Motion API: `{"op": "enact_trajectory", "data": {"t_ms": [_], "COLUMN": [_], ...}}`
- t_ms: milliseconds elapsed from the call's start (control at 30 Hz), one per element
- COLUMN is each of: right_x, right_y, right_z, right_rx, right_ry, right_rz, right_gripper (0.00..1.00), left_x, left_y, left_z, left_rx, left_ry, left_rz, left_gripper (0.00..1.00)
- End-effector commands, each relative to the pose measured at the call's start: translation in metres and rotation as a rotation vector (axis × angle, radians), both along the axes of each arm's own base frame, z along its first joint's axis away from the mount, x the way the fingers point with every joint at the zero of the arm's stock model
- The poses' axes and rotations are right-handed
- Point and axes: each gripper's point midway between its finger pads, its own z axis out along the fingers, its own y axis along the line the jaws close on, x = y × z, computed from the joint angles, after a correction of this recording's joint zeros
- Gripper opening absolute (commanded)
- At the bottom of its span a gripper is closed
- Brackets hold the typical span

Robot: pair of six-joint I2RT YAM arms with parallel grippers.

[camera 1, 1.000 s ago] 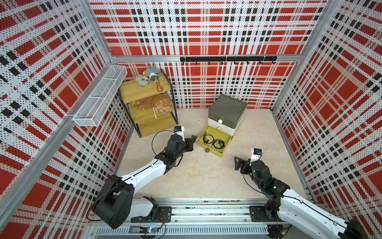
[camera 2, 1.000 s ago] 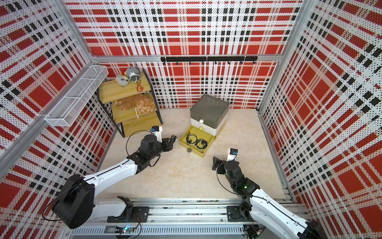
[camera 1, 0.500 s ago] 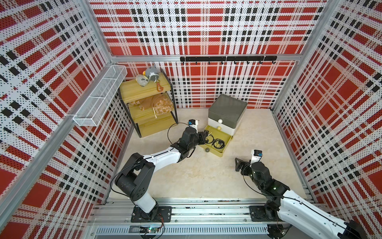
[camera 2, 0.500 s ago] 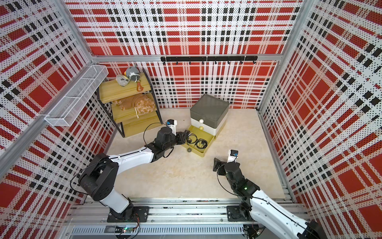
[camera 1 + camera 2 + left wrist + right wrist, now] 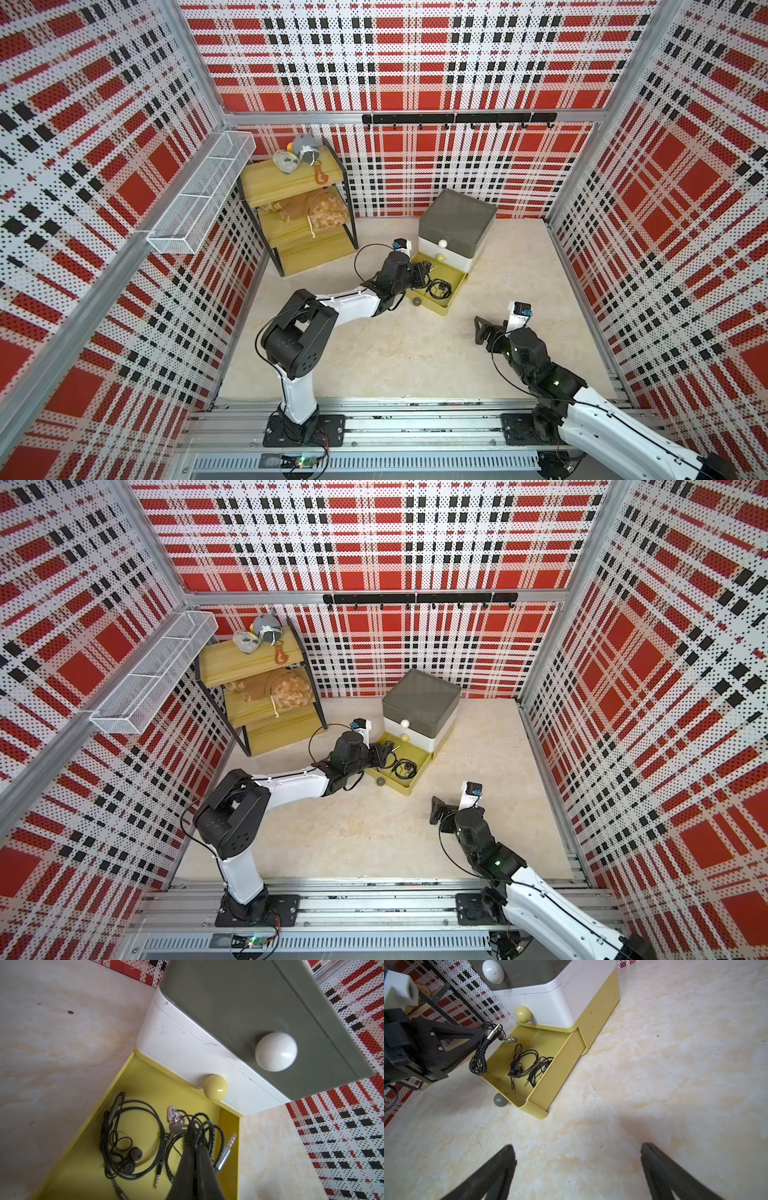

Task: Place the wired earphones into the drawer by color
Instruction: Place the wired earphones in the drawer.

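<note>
Two black earphones (image 5: 522, 1062) lie in the yellow drawer (image 5: 554, 1076) beneath the left pincer (image 5: 480, 1035), clamped on the third black set (image 5: 478, 1061); right pincer (image 5: 577, 1147) spread, empty; white and red unseen

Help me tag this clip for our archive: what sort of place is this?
Most likely a robot test cell, not a home: a white robot arm and its twin mounted on an aluminium rail, perforated plaid panels walling it in, and staged props, a drawer cabinet and shelf rack.

glossy plastic drawer (image 5: 182, 1047), braided-cable earphones (image 5: 478, 1061), smooth floor (image 5: 675, 1064).
</note>
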Motion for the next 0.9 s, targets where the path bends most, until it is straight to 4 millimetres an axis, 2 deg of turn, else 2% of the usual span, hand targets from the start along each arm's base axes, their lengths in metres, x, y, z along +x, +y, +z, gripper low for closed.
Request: {"op": "enact_trajectory", "data": {"t_ms": [0,300,333,400,500,667,867], "right_x": [-0.002,-0.004,-0.004,-0.003,-0.003,-0.001,0.005], "right_y": [-0.006,-0.008,-0.008,-0.008,-0.006,-0.002,-0.002], "right_z": [-0.006,-0.005,-0.005,-0.004,-0.003,0.002,0.006], "right_rx": [-0.017,-0.013,-0.014,-0.012,-0.008,-0.012,-0.033], "right_ry": [0.007,-0.001,-0.001,-0.004,-0.009,-0.015,-0.007], "right_rz": [-0.017,-0.023,-0.023,-0.023,-0.014,0.001,-0.016], "right_gripper": [1.00,1.00,1.00,1.00,1.00,1.00,1.00], "left_x": [0.007,0.013,0.014,0.014,0.014,0.010,-0.011], "left_y": [-0.012,-0.014,-0.014,-0.013,-0.008,0.005,0.026], "left_z": [0.006,0.001,0.001,0.004,0.010,0.026,0.034], "left_rx": [-0.021,-0.017,-0.019,-0.021,-0.019,-0.026,-0.033], "left_ry": [-0.024,-0.023,-0.023,-0.024,-0.035,-0.062,-0.092], "left_rz": [-0.016,-0.015,-0.016,-0.016,0.000,0.032,0.056], "left_gripper": [0.00,0.00,0.07,0.34,0.56,0.71,0.93]}}
